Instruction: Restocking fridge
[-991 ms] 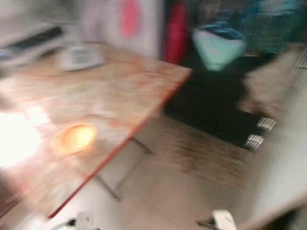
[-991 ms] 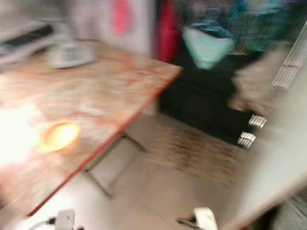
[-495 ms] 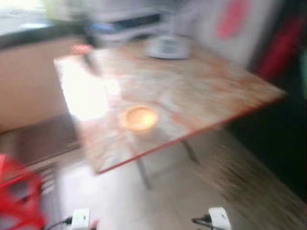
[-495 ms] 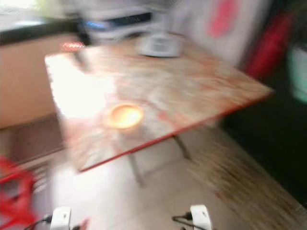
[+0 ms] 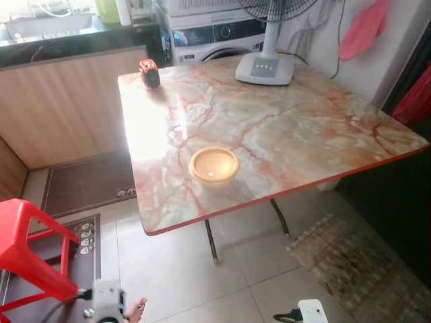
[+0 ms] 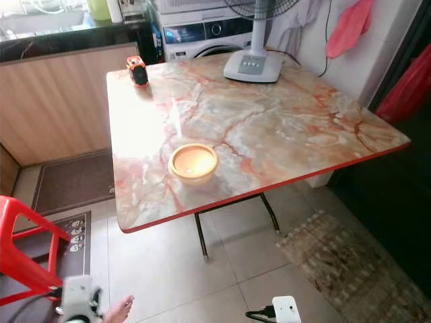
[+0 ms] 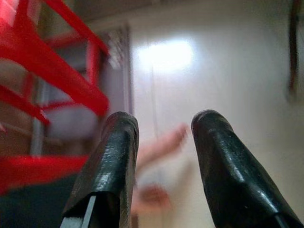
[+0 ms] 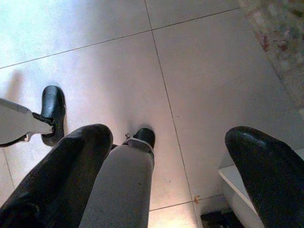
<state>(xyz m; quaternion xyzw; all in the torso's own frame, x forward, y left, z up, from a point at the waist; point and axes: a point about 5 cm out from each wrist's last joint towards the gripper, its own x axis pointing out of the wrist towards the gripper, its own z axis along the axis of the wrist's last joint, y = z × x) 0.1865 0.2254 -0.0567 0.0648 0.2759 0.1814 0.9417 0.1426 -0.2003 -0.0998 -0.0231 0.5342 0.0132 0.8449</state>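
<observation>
Nearest me, my left arm is rising and my right hangs nearly still over the tiled floor (image 8: 199,85): left gripper (image 7: 164,142) parted a little with nothing between its fingers, right gripper (image 8: 166,161) spread wide and likewise empty, a red stool (image 5: 27,249) by the left one. Further out: marble-topped table (image 5: 303,134) bearing a yellow bowl (image 5: 214,165), a small orange-and-black object (image 5: 149,73) and a fan base (image 5: 267,67); beyond it, a washing machine (image 5: 215,30). I see neither fridge nor stock, so I judge myself at the searching step, and next I stay facing the table and raise my left arm.

No readable text anywhere; markings on the washing machine (image 5: 214,35) panel and fan base (image 5: 264,68) too small to make out.
</observation>
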